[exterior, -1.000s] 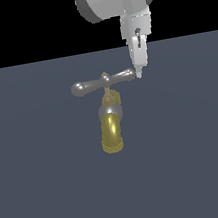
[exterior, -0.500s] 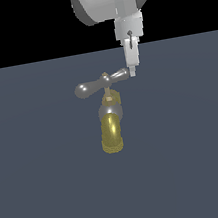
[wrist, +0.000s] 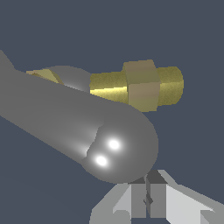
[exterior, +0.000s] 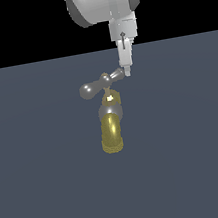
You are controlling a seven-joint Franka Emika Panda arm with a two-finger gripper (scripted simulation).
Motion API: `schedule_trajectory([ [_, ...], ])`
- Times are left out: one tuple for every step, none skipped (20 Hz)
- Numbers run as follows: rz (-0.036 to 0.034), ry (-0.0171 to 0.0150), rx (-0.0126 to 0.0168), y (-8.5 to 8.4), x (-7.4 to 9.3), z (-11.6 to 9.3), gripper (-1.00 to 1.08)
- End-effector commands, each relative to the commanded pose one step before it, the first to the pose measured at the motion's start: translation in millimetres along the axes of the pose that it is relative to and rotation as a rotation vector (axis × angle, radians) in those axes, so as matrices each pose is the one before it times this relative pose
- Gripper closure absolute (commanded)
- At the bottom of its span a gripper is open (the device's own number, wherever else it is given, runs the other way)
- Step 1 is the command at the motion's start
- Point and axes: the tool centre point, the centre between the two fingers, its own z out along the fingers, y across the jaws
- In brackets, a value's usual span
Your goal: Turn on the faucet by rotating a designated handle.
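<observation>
The faucet (exterior: 110,132) lies on the dark grey floor, with its brass-yellow spout toward the camera and a grey collar (exterior: 110,111) behind the spout. The handle (exterior: 93,87) is a shiny grey crossbar with a brass nub (exterior: 105,77) at its centre. It stands slanted, with its end on the exterior view's right raised. My gripper (exterior: 126,70) hangs straight down, fingers pressed together, its tip against that end of the handle. In the wrist view the handle's bulbous end (wrist: 114,151) fills the middle, touching my shut gripper (wrist: 146,197). The brass stem (wrist: 138,85) lies beyond it.
The flat dark grey floor (exterior: 190,157) spreads on all sides of the faucet. My arm's white wrist (exterior: 102,0) hangs above the handle. Nothing else stands in view.
My gripper has moved toward the exterior view's left, pushing the handle's end with it. The crossbar has turned, so it looks shorter and more slanted.
</observation>
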Motion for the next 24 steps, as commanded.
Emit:
schedule_trajectory([
  [-0.05209, 0.01796, -0.00331, -0.81, 53.9, -2.11, 1.08],
  [-0.00267, 0.0009, -0.00037, 0.85, 7.75, -0.16, 1.08],
  [-0.00259, 0.00087, -0.00037, 0.85, 7.61, -0.16, 1.08],
  [-0.0026, 0.00087, -0.00037, 0.84, 7.53, -0.16, 1.08],
  [-0.00256, 0.00085, -0.00036, 0.84, 7.41, -0.16, 1.08],
  [-0.00247, 0.00082, -0.00036, 0.84, 7.26, -0.15, 1.08],
  [-0.00248, 0.00081, -0.00036, 0.84, 7.16, -0.16, 1.08],
  [-0.00244, 0.00078, -0.00036, 0.85, 7.01, -0.16, 1.08],
  [0.0, 0.0, 0.0, 0.0, 0.0, 0.0, 1.08],
  [0.07122, -0.02819, -0.00529, 5.66, -59.76, 1.21, 1.08],
  [-0.00301, 0.00118, 0.00022, -2.72, 5.22, -0.13, 1.08],
  [-0.00304, 0.00119, 0.00022, -2.75, 5.28, -0.13, 1.08],
  [-0.00308, 0.0012, 0.00023, -2.78, 5.34, -0.14, 1.08],
  [-0.00318, 0.00124, 0.00023, -2.82, 5.44, -0.14, 1.08],
  [-0.00311, 0.00122, 0.00023, -2.84, 5.44, -0.14, 1.08],
  [-0.00321, 0.00126, 0.00024, -2.88, 5.54, -0.14, 1.08],
  [-0.00321, 0.00126, 0.00023, -2.9, 5.59, -0.14, 1.08],
  [-0.00327, 0.00128, 0.00024, -2.94, 5.67, -0.15, 1.08],
  [-0.0033, 0.0013, 0.00024, -2.97, 5.73, -0.15, 1.08],
  [-0.0033, 0.0013, 0.00024, -3.0, 5.77, -0.15, 1.08],
  [-0.00339, 0.00133, 0.00025, -3.04, 5.87, -0.15, 1.08],
  [-0.00342, 0.00135, 0.00025, -3.07, 5.94, -0.16, 1.08],
  [-0.00342, 0.00135, 0.00025, -3.1, 5.99, -0.16, 1.08],
  [-0.00348, 0.00137, 0.00025, -3.14, 6.07, -0.16, 1.08],
])
